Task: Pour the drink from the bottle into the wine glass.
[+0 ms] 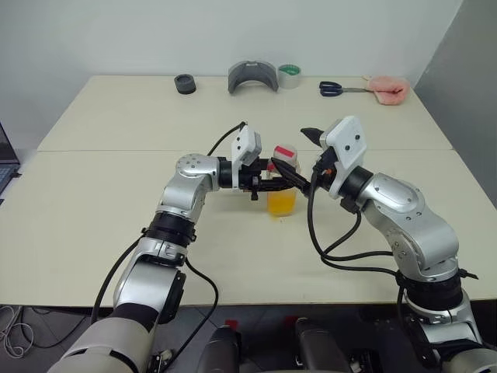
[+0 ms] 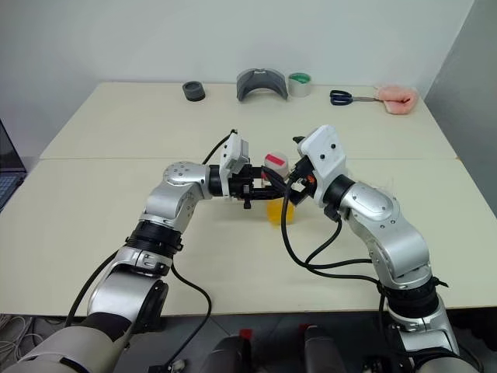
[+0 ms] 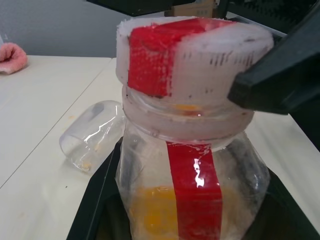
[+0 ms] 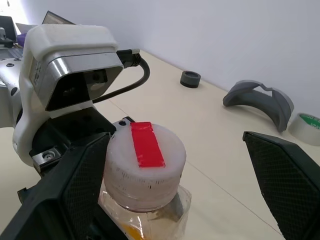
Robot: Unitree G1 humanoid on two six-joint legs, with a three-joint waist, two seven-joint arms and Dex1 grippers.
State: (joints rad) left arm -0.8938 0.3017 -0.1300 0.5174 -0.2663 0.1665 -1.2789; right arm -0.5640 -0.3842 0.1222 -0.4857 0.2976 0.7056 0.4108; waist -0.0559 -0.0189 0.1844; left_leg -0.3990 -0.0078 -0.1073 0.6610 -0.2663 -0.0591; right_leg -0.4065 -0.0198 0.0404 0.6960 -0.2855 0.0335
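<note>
**Cap still on: bottle held steady for unscrewing**

The left gripper (image 1: 268,180) is clenched around the bottle (image 1: 283,186), gripping the body just below the neck and holding it upright above the middle of the table (image 1: 116,217), in front of the robot. Holding it high on the body leaves the red-and-white cap (image 4: 145,157) free from above, which looks like the reason for this grip: one arm acts as a clamp while the other works the lid.

The right gripper (image 4: 175,200) is spread wide, its fingers (image 4: 80,187) standing either side of the cap. One finger sits just beside the cap's rim; the other is well apart from it. They have not closed on it, so the cap is not yet grasped.

The drink (image 1: 281,202) fills only the lower part of the bottle, so it should stay put as long as the bottle is kept upright.

The wine glass (image 3: 92,135) lies on its side on the table, beyond the bottle in the left wrist view, with a small trace of orange inside the bowl. It will likely need standing up before any pouring.

Along the far edge sit a roll of tape (image 1: 289,75), scissors (image 1: 335,89) and a pink cloth (image 1: 388,89), well away from the work.
</note>
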